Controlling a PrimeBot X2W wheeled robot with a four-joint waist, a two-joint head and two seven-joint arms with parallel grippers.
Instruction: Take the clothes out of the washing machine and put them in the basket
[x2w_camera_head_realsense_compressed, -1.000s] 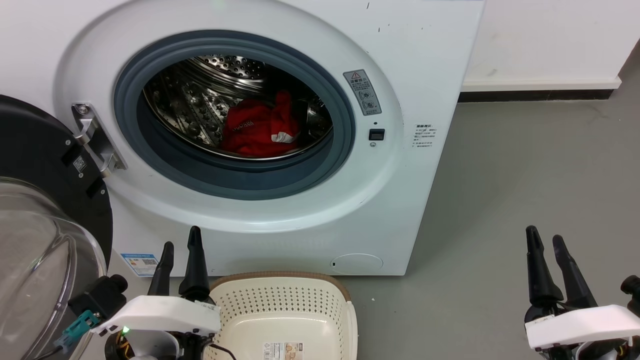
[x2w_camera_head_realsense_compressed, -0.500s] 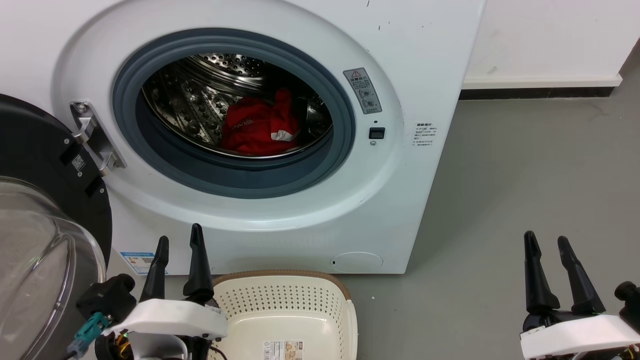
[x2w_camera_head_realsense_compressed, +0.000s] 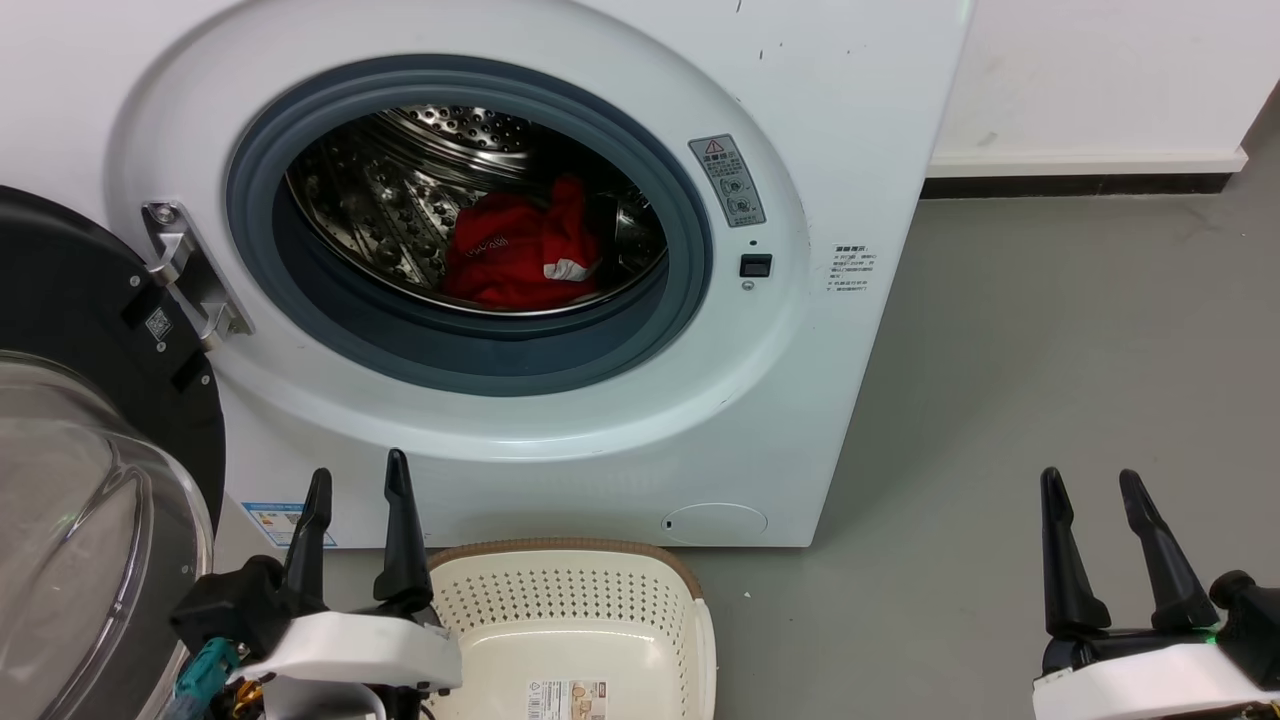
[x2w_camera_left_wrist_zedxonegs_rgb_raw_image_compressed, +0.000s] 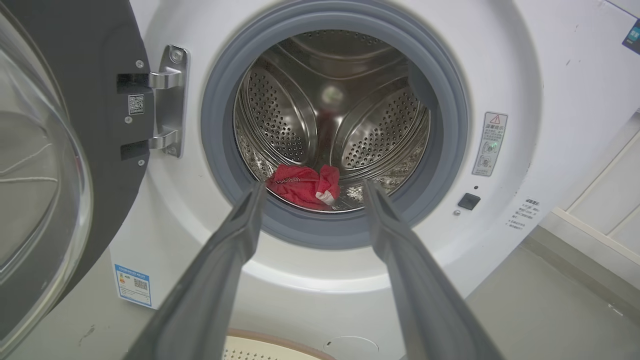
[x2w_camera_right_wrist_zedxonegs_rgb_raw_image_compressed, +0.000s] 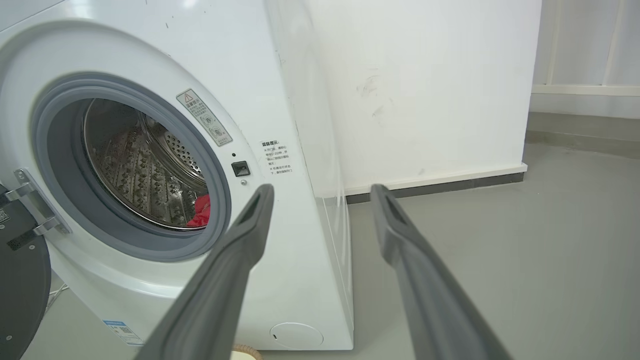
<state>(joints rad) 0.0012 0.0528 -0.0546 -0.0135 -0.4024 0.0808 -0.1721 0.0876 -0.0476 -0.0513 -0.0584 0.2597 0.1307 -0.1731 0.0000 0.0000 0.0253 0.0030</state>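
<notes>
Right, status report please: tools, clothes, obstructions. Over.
Both open, empty: left tool, right tool. Soft red fabric clothes inside white front-loading washing machine. Black-framed glass door swung aside; porthole unblocked.

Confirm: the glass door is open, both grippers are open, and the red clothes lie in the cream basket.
No: the red fabric clothes lie in the steel drum of the white washing machine, not the cream plastic basket, as the head view shows. The rest holds.

Clothes (x2w_camera_head_realsense_compressed: 520, 255) low in the drum (x2w_camera_head_realsense_compressed: 390, 210) of the washer (x2w_camera_head_realsense_compressed: 820, 120) — door (x2w_camera_head_realsense_compressed: 70, 300) open at its left, basket (x2w_camera_head_realsense_compressed: 570, 590) on the floor (x2w_camera_head_realsense_compressed: 1000, 400) just before it.
</notes>
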